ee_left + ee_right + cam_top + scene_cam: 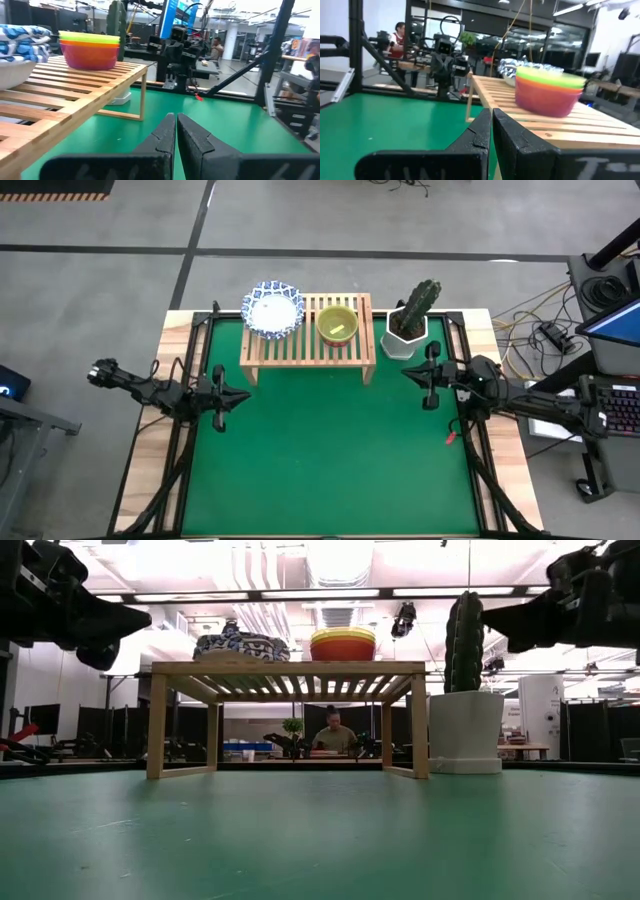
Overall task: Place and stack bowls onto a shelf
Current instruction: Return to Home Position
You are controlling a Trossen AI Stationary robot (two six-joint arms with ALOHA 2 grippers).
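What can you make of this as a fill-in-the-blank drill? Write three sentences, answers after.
The stack of small plastic bowls on the low light-wood slatted shelf has a ____ bowl on top.
In the high view, the stack of white blue-rimmed bowls sits at the shelf's ____ end.
The left gripper and right gripper hover off the shelf, fingers ____.
Answers: yellow-green; left; shut.

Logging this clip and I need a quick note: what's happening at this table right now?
Nothing is being handled. The left gripper and right gripper are both shut and empty, held above the green table, one on each side in front of the shelf. On the shelf, a stack of blue-patterned white bowls sits at the left end. A stack of small coloured bowls, yellow-green on top, sits near the middle. A cactus pot stands beside the shelf's right end.
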